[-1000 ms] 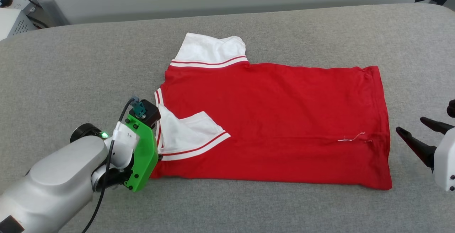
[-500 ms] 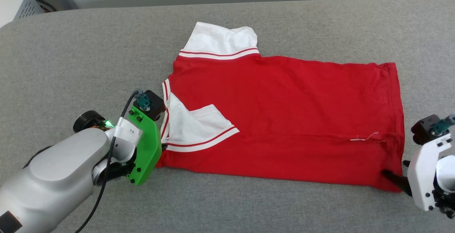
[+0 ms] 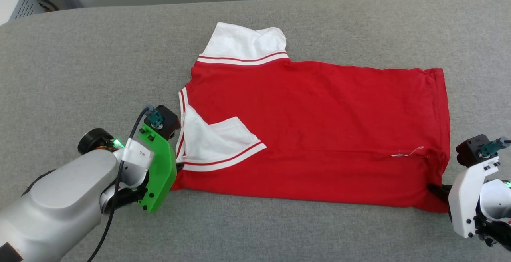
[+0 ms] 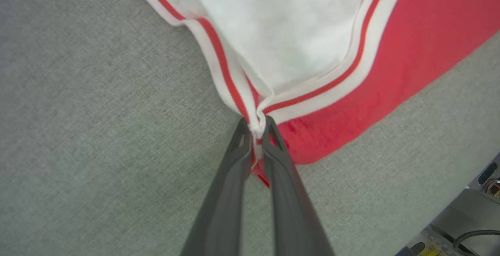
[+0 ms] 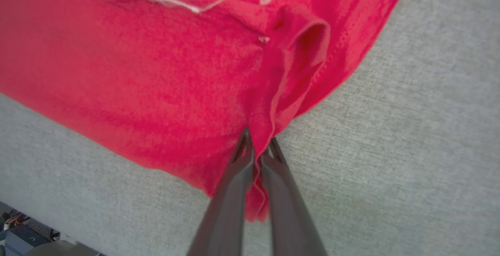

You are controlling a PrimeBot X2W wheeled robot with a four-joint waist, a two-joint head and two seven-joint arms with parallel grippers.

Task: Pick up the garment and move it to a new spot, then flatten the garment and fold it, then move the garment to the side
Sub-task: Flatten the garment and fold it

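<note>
Garment (image 3: 319, 134): red, flat at frame centre on grey worktop (image 3: 80, 54). Left claw (image 4: 256, 127): pinching striped sleeve trim (image 4: 228, 76). Right claw (image 5: 258, 143): pinching lower-right hem corner (image 5: 273, 107). Risk: thin bites may slip when lifted, dropping one end.

silver-grey left forearm (image 3: 60, 198), green wrist bracket (image 3: 161, 172) with black screws, black cable (image 3: 116, 192), white right bracket (image 3: 463, 202), dark slim jaws

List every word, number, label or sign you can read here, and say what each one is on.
Readable text: none.
On the garment: the side facing up is plain red and white, with no lettering on it.
On the white wrist band of the left arm: a tiny dark mark, too small to read.
</note>
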